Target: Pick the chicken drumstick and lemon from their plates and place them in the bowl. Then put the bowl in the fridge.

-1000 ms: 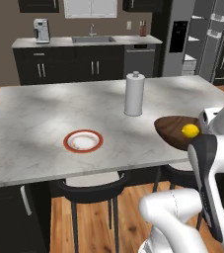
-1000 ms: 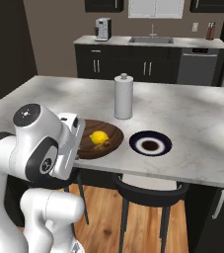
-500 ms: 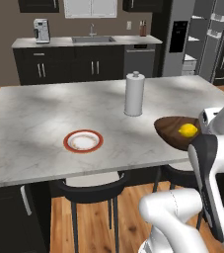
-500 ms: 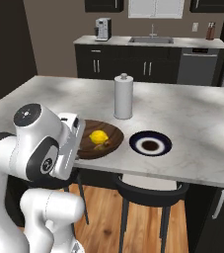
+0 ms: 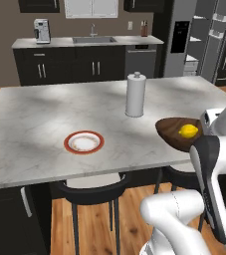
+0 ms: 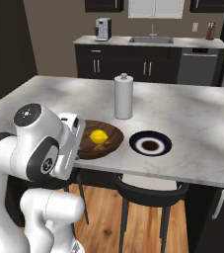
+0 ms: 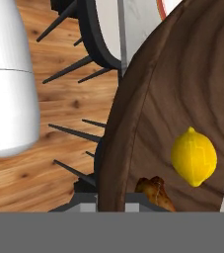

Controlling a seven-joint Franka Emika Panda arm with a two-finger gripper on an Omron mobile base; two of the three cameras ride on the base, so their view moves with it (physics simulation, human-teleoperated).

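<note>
Pincer [image 7: 111, 197] clamped narrow on bowl [image 7: 168, 99] rim; lemon [image 7: 194, 156], chicken drumstick [image 7: 155, 191] inside. Keep bowl level carrying to fridge [image 5: 184, 40].

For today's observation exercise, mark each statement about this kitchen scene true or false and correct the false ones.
1. The lemon lies in the bowl. True.
2. The orange-rimmed plate holds the drumstick. False: it is bare; the chicken drumstick lies in the bowl beside the lemon.
3. The paper towel roll stands upright on the counter. True.
4. The bowl sits in the middle of the counter. False: it is at the counter's near edge.
5. The navy-rimmed plate carries the lemon. False: it is bare.
</note>
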